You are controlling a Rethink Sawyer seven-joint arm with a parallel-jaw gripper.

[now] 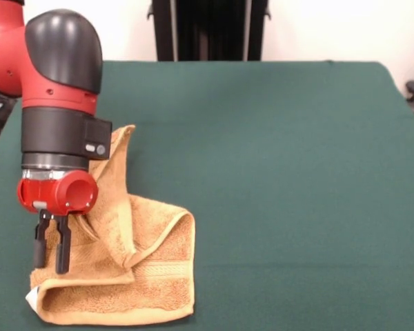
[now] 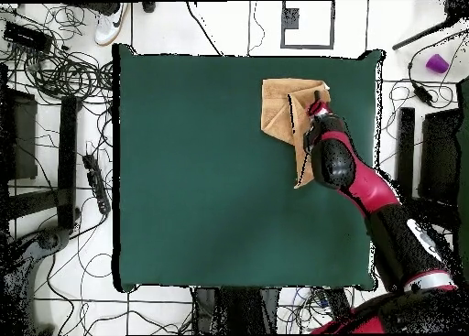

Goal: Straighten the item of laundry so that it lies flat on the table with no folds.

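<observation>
The item of laundry is a golden-orange towel, crumpled and folded over itself at the near left of the table. One narrow part runs away from the folded bulk to a point behind the arm. A small white tag shows at its near left corner. My gripper hangs just over the towel's left edge, its two black fingers pointing down with a narrow gap and nothing between them. In the overhead view the towel lies by the table's far right corner, and the gripper is at its right side.
The dark green table stretches wide to the left of the towel in the overhead view. Cables and stands lie on the floor around the table. The table's right edge in the overhead view is close to the arm.
</observation>
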